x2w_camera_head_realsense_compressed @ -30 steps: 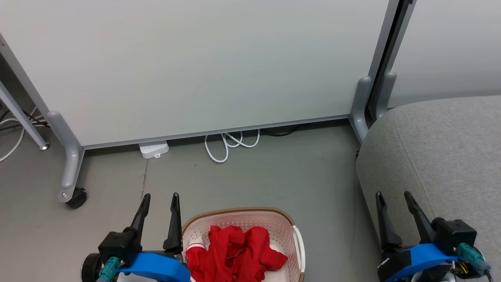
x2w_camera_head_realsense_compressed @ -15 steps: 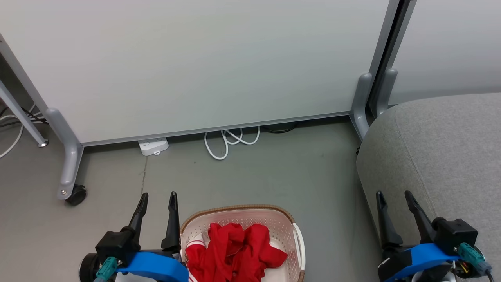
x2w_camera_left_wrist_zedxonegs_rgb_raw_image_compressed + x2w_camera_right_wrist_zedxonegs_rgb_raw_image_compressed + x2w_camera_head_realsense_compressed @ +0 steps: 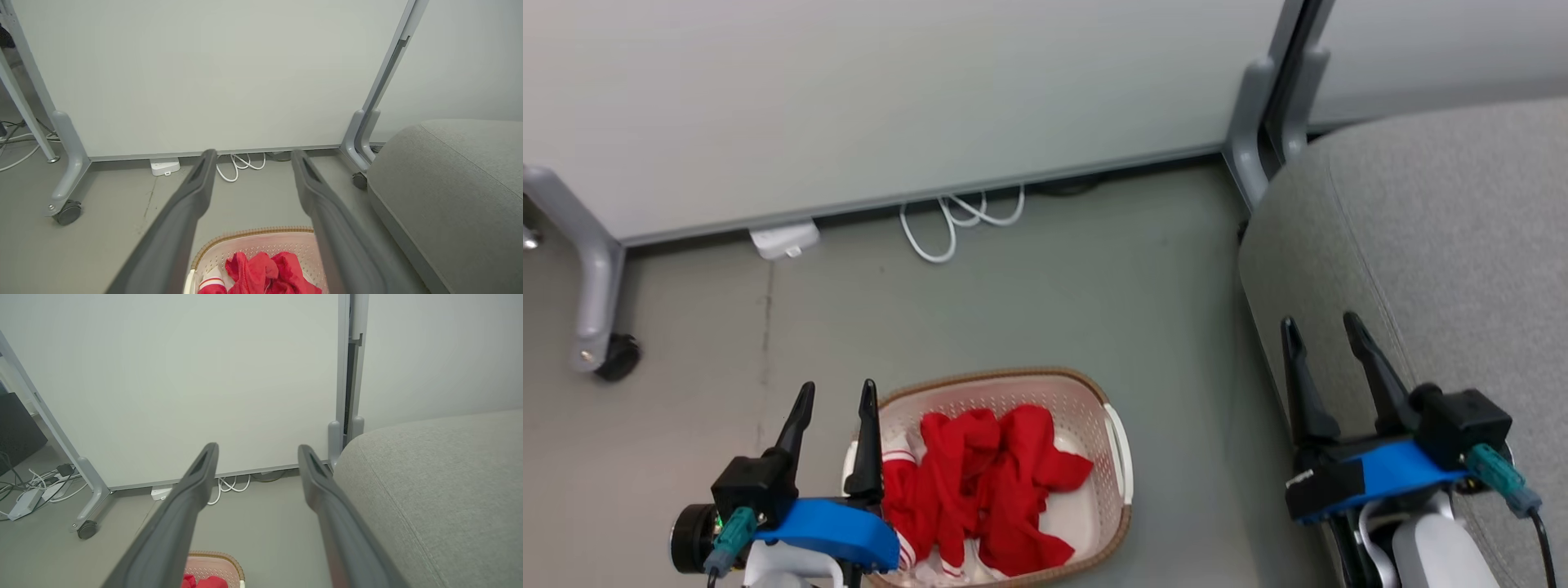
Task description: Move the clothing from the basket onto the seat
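Hanging with its two long dark fingers spread and nothing between them, the left gripper (image 3: 836, 387) sits at the basket's (image 3: 1013, 374) left rim; its inner finger may touch that rim, though the head view does not settle it. The right gripper (image 3: 1320, 322) is likewise parted and empty, its fingers over the rounded left edge of the seat (image 3: 1462, 245). Between the basket's white side handle (image 3: 1123, 449) and the seat's edge lies a bare strip of smooth grey floor (image 3: 1094, 286), which widens beyond the basket toward the partition (image 3: 890, 98). The clothing (image 3: 980, 474) lies heaped inside the basket: soft, bright red, crumpled fabric with a white, red-striped band at its left side. The basket is cream perforated plastic with a brown woven-look rim. The seat is grey woven upholstery with a stitched seam, far larger than the basket. At the foot of the pale, smooth partition are a looped white cable (image 3: 956, 220), a white power strip (image 3: 784, 239) and a black caster (image 3: 617, 357).
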{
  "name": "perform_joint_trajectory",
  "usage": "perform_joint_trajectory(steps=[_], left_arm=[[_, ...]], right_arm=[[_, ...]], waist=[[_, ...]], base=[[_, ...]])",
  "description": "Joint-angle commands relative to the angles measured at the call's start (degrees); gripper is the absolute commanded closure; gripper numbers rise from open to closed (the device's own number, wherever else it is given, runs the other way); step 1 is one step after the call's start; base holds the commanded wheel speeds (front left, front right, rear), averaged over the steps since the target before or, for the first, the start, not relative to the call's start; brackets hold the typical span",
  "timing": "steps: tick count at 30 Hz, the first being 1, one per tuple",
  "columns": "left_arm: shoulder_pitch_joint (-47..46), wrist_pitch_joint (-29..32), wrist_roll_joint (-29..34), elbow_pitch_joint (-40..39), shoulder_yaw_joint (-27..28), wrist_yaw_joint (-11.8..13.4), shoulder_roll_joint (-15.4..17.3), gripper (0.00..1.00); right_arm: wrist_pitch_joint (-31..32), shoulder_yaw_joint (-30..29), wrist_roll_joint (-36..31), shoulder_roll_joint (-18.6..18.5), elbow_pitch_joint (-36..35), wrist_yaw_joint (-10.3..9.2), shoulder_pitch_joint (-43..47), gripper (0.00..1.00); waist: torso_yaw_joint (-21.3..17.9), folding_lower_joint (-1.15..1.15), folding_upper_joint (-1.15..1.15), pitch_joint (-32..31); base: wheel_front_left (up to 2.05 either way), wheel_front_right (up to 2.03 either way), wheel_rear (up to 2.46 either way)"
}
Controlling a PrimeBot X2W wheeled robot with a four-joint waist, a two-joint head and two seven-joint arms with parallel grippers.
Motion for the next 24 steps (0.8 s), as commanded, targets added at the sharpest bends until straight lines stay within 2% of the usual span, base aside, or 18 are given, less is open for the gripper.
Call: perform_joint_trajectory(steps=[1,12,19,24], left_arm=[[-1.6,-0.1,0.2,1.3,0.5,-0.1,0.9,0.00],[-9.8,1.7,-0.1,11.9,1.4,0.1,3.2,0.00],[-17.2,2.9,-0.7,23.8,2.9,1.8,4.7,0.00],[-19.9,3.4,-1.1,29.1,3.6,2.7,5.6,0.00]], right_arm=[[-0.6,0.9,0.3,-0.2,-0.6,-0.02,-2.4,0.00],[-2.9,5.1,2.1,-0.1,-0.8,-0.03,-9.9,0.00],[-4.6,8.0,4.1,-0.1,0.2,-0.03,-13.3,0.00],[-5.5,9.6,5.3,-0.1,0.8,-0.03,-14.7,0.00]], waist=[[-3.3,0.00,0.00,5.5],[-10.2,0.00,0.00,17.7],[-14.2,0.00,0.00,25.1],[-15.8,0.00,0.00,27.5]], base=[[0.00,0.00,0.00],[0.00,0.00,0.00],[0.00,0.00,0.00],[0.00,0.00,0.00]])
